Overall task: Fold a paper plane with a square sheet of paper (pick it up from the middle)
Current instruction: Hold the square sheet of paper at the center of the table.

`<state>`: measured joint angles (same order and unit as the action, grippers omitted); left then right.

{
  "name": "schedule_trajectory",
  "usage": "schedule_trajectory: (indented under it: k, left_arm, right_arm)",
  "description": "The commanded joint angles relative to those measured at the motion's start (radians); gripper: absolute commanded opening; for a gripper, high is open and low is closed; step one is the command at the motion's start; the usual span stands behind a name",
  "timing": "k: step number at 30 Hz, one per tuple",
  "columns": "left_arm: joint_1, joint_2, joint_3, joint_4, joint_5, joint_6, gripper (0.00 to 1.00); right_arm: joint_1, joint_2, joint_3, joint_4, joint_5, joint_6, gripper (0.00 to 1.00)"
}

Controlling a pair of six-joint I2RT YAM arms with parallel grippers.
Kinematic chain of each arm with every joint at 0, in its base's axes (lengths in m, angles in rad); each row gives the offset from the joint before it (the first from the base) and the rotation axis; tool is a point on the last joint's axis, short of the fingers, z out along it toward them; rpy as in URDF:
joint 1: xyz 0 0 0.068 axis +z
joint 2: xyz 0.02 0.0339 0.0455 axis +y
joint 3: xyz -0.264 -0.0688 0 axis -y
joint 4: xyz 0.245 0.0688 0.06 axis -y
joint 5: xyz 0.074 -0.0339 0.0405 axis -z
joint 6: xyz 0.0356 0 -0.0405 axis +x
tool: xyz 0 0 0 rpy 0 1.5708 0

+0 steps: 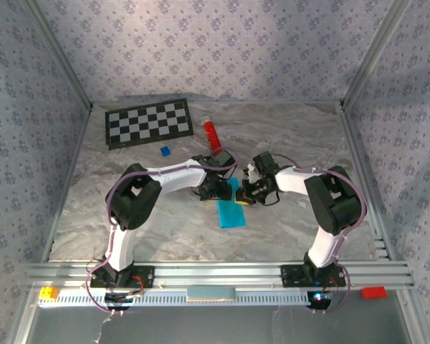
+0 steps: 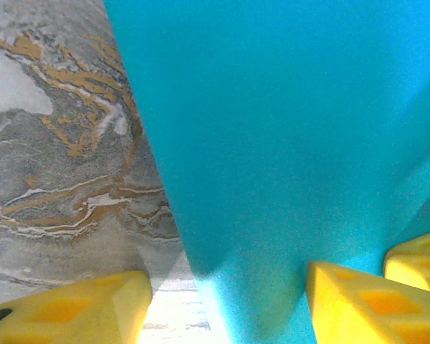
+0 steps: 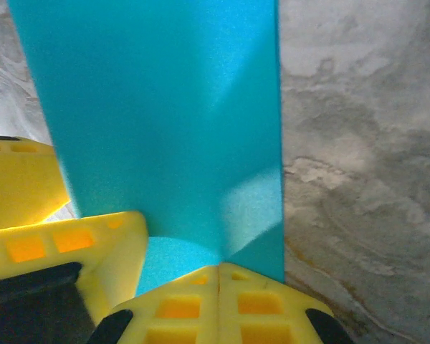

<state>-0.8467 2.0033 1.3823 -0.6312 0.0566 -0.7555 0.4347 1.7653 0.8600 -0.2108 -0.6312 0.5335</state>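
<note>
Two small blocks sit on the aluminium rail (image 1: 222,272) at the near table edge: a yellow block (image 1: 49,292) at the 7 o'clock corner and a red block (image 1: 373,292) at the 5 o'clock corner. The left arm (image 1: 132,204) and the right arm (image 1: 333,201) rise from this rail and bend inward toward the table centre.

The cyan-blue paper sheet (image 1: 231,211) lies at the centre of the marble table (image 1: 301,136). It is folded to a narrow strip, long axis running roughly 12 to 6 o'clock. Both pincers meet over its far end.

The left pincer (image 1: 216,188) stands at the strip's 11 o'clock. In the left wrist view the left pincer (image 2: 222,315) has its yellow fingers (image 2: 72,308) apart, one over bare marble and the other over the paper sheet (image 2: 287,143).

The right pincer (image 1: 249,190) stands at the strip's 1 o'clock. In the right wrist view the right pincer (image 3: 218,287) has its fingers pressed together. A raised fold of the paper sheet (image 3: 165,107) runs into their seam, so this pincer is clamped on the paper edge.

Farther out, a dark-blue block (image 1: 165,151) lies at 10 o'clock of the pincers and a red cylinder (image 1: 213,135) at 12 o'clock. A checkerboard (image 1: 148,122) lies flat in the far 11 o'clock area of the table.
</note>
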Motion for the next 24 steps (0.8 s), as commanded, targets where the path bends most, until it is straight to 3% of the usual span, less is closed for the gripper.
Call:
schedule_trajectory:
  k: [1, 10, 19, 24]
  left_arm:
    - [-0.01, 0.095, -0.039, 0.082, -0.006, 0.011, 0.62]
    - [-0.009, 0.053, -0.03, 0.082, -0.009, -0.002, 0.62]
    - [0.025, -0.192, -0.125, 0.189, -0.021, -0.054, 0.67]
    - [0.071, -0.29, -0.241, 0.352, 0.103, -0.082, 0.51]
  right_arm:
    - [0.009, 0.024, -0.028, -0.049, 0.077, -0.045, 0.01]
    - [0.024, 0.031, -0.048, -0.085, 0.186, -0.064, 0.0]
    - [0.025, 0.026, -0.032, -0.1, 0.212, -0.066, 0.0]
    - [0.025, 0.028, -0.019, -0.115, 0.225, -0.063, 0.0]
